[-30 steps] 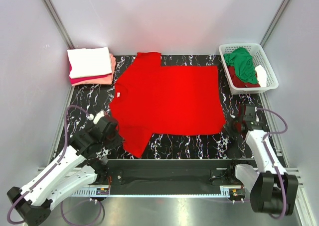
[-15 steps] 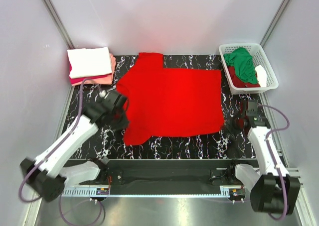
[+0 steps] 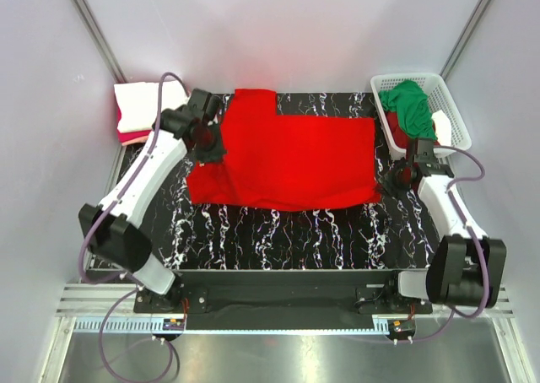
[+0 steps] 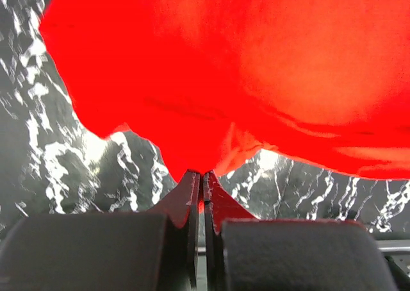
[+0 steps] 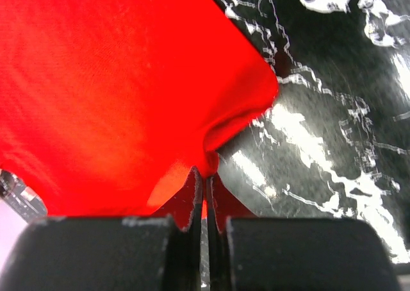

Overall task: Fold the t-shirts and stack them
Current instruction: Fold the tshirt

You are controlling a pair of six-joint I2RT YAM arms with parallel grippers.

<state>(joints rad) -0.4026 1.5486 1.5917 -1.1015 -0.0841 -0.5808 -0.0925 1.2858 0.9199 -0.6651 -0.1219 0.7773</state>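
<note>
left gripper (image 3: pixel 206 140) has swung from the near-left corner up to the far left and now sits just right of the folded stack (image 3: pixel 145 105) (white on top, pink and crimson under). Jaws are pinched shut on the edge of the red t-shirt (image 3: pixel 295 159); the wrist view shows cloth clamped right at the tips. The near sleeve that stuck out a second ago is pulled in, and the near hem has moved back from the table's near edge. right gripper (image 3: pixel 398 179) has crept forward too, clamped on the shirt's near-right corner. Reads as mid lengthwise fold, not laid down yet. The basket (image 3: pixel 461 121) at far right holds a green t-shirt (image 3: pixel 411 113) and a dark red t-shirt (image 3: pixel 400 132), so more are queued. Surface is a black, white-veined tabletop (image 3: pixel 278 235). Plain pale walls (image 3: pixel 278 29) on three sides.
</note>
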